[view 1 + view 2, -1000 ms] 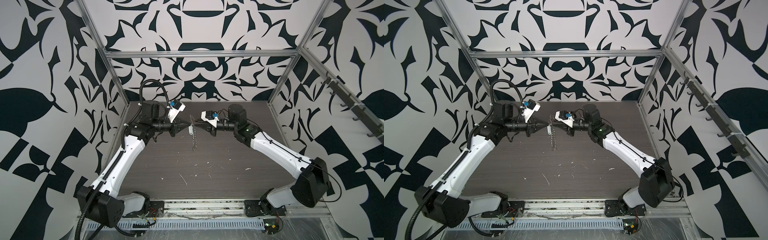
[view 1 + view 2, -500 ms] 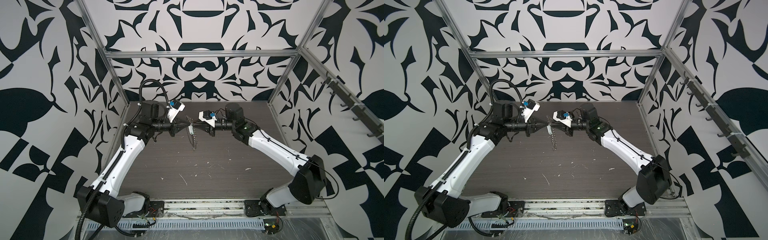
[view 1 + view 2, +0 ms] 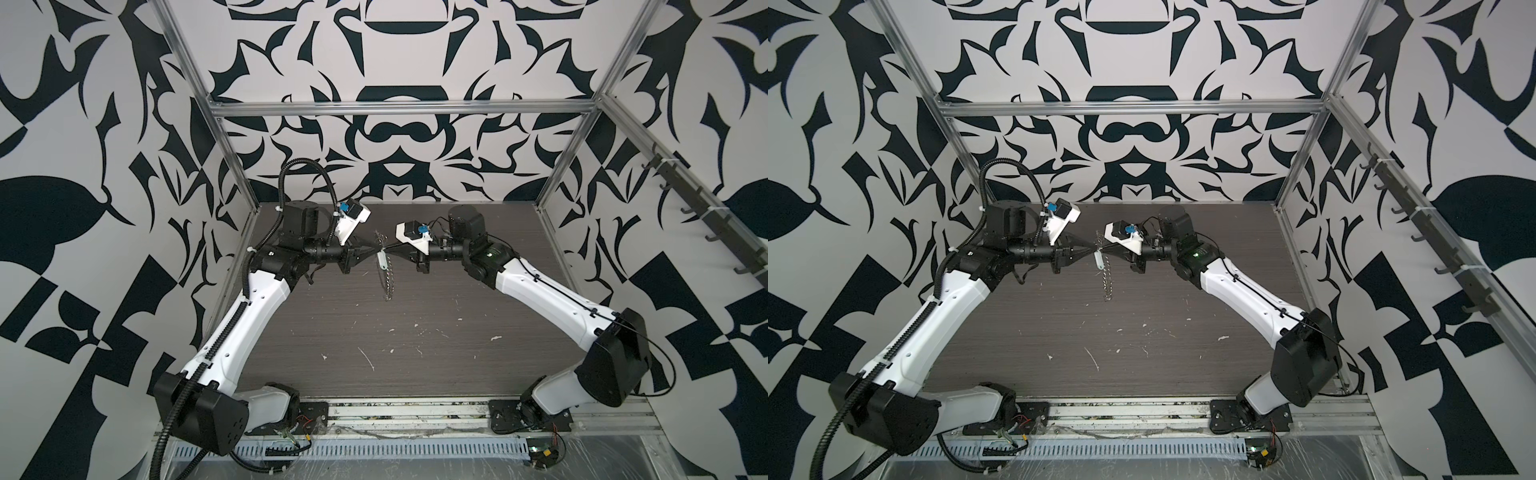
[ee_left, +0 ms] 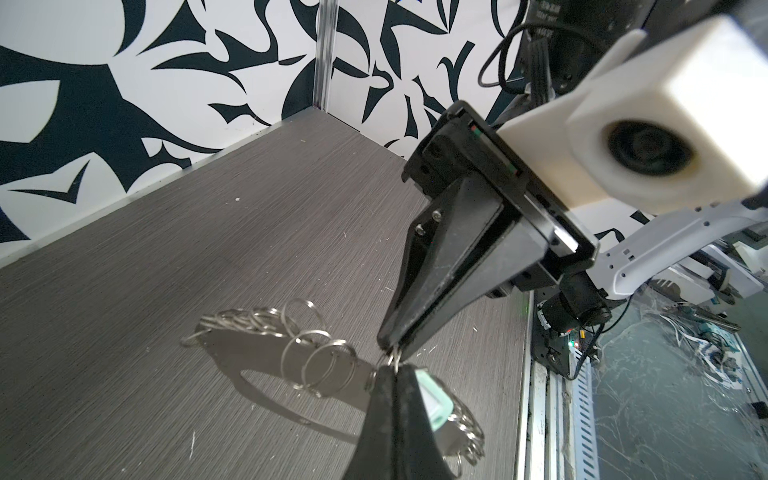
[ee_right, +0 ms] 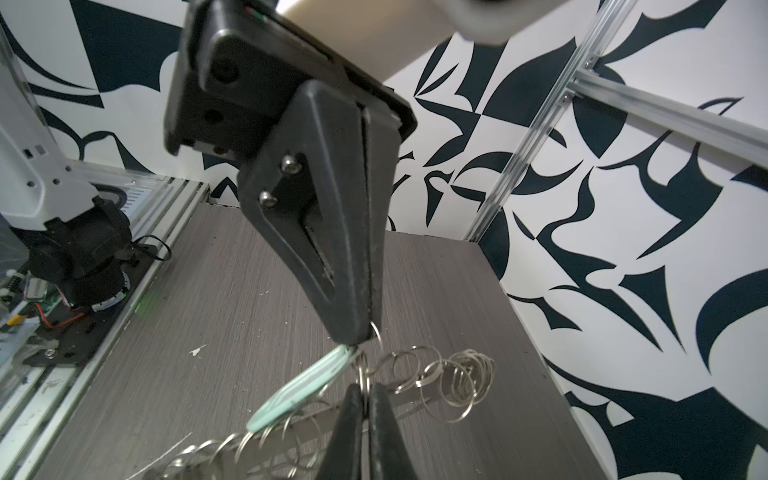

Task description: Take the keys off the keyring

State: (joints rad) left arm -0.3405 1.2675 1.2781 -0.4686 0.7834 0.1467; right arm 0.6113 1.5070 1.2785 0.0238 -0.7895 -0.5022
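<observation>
Left gripper [image 3: 376,250] and right gripper [image 3: 388,249] clamped tip to tip on small split rings of keyring [image 3: 387,282], held aloft at upper centre in both top views. Mint key tag [image 3: 380,262] hung just below tips.

Both arms are stretching inward toward the middle, the left gripper [image 3: 375,250] and the right gripper [image 3: 390,249] facing tip to tip, almost touching, each pressing its jaws together.

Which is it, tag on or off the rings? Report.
On. The tag hangs from the rings, linked at its top end between the shut left claw and right claw.
</observation>
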